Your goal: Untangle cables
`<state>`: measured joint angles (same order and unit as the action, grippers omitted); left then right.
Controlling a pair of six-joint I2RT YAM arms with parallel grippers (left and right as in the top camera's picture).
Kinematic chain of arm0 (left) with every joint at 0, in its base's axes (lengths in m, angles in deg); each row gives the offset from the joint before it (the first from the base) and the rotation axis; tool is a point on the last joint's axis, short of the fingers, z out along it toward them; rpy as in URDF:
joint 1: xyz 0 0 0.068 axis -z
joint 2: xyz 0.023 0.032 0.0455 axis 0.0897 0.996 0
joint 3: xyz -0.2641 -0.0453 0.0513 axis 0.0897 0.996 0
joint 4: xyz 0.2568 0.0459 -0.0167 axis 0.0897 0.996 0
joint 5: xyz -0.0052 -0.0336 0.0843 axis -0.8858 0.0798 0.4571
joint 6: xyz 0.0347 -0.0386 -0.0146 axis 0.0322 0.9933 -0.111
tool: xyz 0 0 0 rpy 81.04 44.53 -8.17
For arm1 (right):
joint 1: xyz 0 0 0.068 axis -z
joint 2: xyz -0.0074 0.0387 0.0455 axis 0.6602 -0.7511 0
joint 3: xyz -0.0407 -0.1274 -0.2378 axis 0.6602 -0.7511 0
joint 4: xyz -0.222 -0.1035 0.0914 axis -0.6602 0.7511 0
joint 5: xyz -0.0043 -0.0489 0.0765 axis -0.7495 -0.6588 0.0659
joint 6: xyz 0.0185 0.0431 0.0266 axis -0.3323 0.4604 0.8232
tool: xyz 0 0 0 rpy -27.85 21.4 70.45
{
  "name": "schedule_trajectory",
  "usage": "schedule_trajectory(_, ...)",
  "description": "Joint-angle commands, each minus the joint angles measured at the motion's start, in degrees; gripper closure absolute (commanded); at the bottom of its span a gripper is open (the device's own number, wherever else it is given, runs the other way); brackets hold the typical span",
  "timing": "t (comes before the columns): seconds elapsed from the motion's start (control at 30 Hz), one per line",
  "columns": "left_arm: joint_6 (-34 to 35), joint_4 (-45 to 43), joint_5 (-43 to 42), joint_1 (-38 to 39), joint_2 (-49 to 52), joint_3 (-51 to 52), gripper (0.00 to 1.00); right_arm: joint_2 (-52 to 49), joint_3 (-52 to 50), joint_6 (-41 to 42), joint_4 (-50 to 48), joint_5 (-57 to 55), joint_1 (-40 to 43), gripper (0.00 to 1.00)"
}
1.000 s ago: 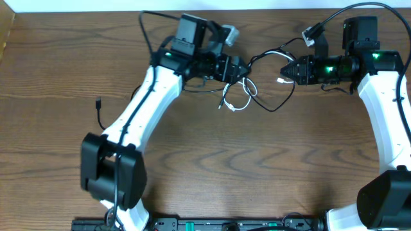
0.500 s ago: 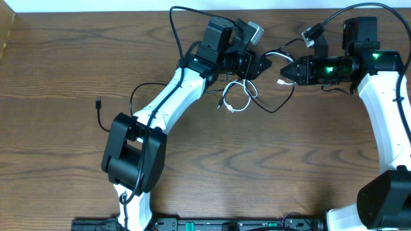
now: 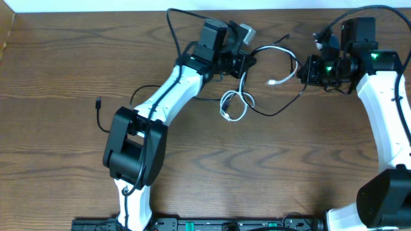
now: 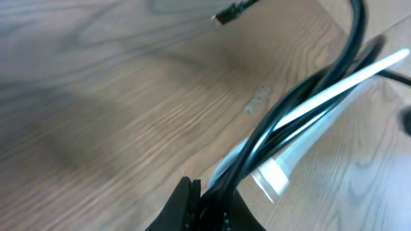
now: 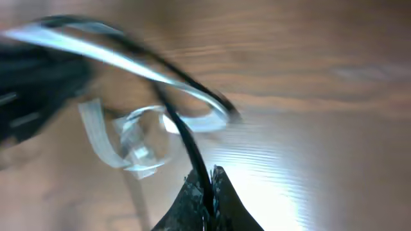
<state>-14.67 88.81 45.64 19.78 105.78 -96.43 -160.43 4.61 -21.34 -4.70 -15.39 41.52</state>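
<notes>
Pull-apart step. Left claw (image 3: 246, 64) clamped on both cables (image 4: 276, 119), black and white strands together. Right claw (image 3: 307, 69), well right of left claw, clamped on black cable (image 5: 186, 144). White coil (image 3: 232, 106) on surface (image 3: 64, 77) near left claw. Next: likely spread claws, draw black free of coil.

No writing, label, brand, number or sign can be read in any view. Both wrist views are blurred, and markings on the black rail (image 3: 212, 224) at the table's (image 3: 51, 77) near edge are too small to read.
</notes>
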Motion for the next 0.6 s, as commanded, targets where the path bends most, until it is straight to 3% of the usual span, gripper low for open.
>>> schedule_trajectory(0.0,0.9,3.8,-3.4,-2.1,-5.9,-1.6,0.92,-3.8,-2.0,7.4,-0.7,-11.0,0.1,0.99)
schedule_trajectory(0.13,0.9,9.4,-8.1,-2.3,-9.9,-1.6,0.92,-10.5,-2.1,7.7,-2.2,-10.0,0.1,0.99)
schedule_trajectory(0.3,0.9,9.7,-18.3,-3.8,-13.0,-1.6,0.93,-16.9,-2.1,7.8,-3.1,-9.9,0.7,0.99)
schedule_trajectory(0.57,2.4,9.7,-19.4,-11.4,-17.7,-1.6,0.93,-20.2,-2.1,12.5,0.9,-18.1,7.4,0.99)
